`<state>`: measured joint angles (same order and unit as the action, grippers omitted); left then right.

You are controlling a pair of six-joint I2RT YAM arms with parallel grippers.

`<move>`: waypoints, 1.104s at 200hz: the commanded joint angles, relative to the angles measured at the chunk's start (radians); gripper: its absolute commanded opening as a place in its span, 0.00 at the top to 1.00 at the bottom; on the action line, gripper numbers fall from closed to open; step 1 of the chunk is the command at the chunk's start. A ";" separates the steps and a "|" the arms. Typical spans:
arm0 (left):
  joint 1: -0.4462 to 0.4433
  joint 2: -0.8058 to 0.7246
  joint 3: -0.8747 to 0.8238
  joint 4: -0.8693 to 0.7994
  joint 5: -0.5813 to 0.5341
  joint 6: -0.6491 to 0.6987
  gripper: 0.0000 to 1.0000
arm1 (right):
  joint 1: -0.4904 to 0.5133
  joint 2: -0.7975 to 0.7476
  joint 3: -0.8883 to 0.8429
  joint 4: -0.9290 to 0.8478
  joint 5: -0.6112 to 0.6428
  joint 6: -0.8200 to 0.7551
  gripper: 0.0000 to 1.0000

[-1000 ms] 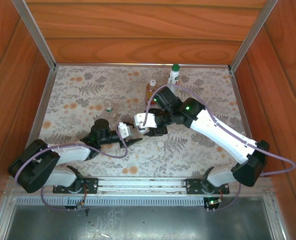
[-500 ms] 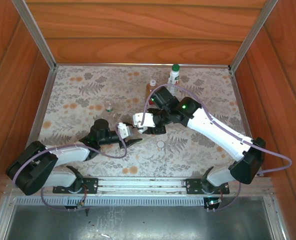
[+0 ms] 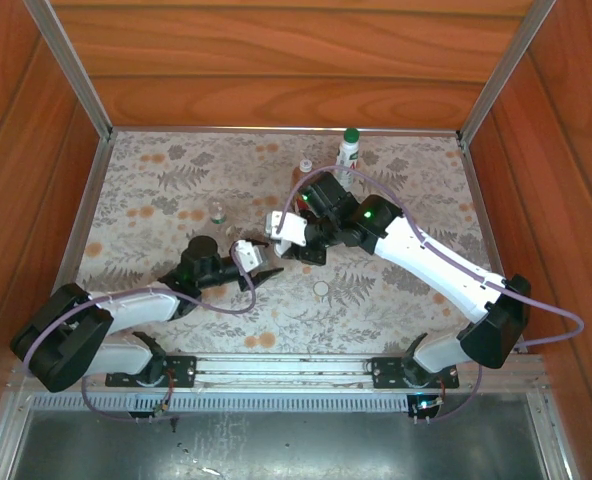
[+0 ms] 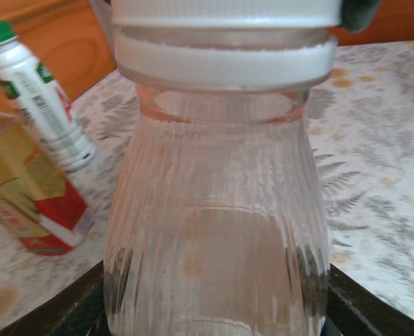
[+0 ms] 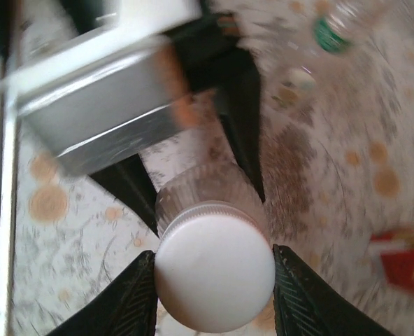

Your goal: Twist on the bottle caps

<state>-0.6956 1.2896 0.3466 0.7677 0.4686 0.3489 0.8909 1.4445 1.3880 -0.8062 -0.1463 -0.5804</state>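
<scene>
A clear ribbed bottle (image 4: 214, 231) stands upright between the dark fingers (image 4: 88, 308) of my left gripper (image 3: 264, 268), which is shut on its lower body. A white cap (image 5: 214, 273) sits on the bottle's neck, seen from the side as a white cap (image 4: 224, 56) in the left wrist view. My right gripper (image 5: 212, 255) is shut on this cap from above, one finger (image 5: 133, 297) pressed against each side. In the top view my right gripper (image 3: 288, 250) covers the bottle. One loose white cap (image 3: 321, 289) lies on the mat just in front of the two grippers.
A white bottle with a green cap (image 3: 349, 148) and an amber bottle with a red label (image 3: 303, 172) stand at the back, the amber one partly behind my right arm. A small clear bottle (image 3: 217, 212) stands to the left. Wooden walls close in the patterned table (image 3: 146, 190).
My right gripper has closed onto the white cap and its wrist has turned over the bottle. My left gripper has kept its hold on the bottle, shifting only slightly.
</scene>
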 commanded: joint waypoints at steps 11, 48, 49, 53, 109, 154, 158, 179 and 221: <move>-0.036 0.059 0.103 0.033 -0.143 0.096 0.41 | 0.011 -0.024 -0.023 0.084 0.168 0.705 0.99; -0.054 0.105 0.132 0.033 -0.141 0.124 0.41 | 0.018 -0.020 -0.063 0.071 0.108 1.186 0.97; -0.053 0.105 0.132 0.033 -0.140 0.124 0.41 | 0.018 -0.020 -0.064 0.071 0.106 1.186 0.97; -0.053 0.106 0.131 0.032 -0.136 0.124 0.41 | 0.019 -0.019 -0.064 0.067 0.099 1.182 0.95; -0.053 0.045 0.050 0.031 -0.063 0.120 0.40 | 0.017 -0.147 -0.096 0.007 0.150 0.599 0.42; -0.054 -0.002 -0.004 0.027 0.007 0.124 0.40 | 0.016 -0.256 -0.163 0.026 0.090 0.081 0.33; -0.054 -0.006 -0.007 0.027 0.014 0.123 0.40 | 0.017 -0.253 -0.154 0.016 0.083 0.041 0.32; -0.054 -0.015 -0.013 0.021 0.039 0.116 0.40 | 0.017 -0.212 -0.111 -0.035 0.048 -0.130 0.32; -0.054 -0.026 -0.021 0.017 0.049 0.119 0.40 | 0.024 -0.149 -0.095 -0.022 0.010 -0.351 0.33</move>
<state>-0.7422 1.2839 0.3355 0.7700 0.4774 0.4561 0.9043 1.2655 1.2663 -0.8165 -0.0921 -0.7151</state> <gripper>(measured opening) 0.604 0.676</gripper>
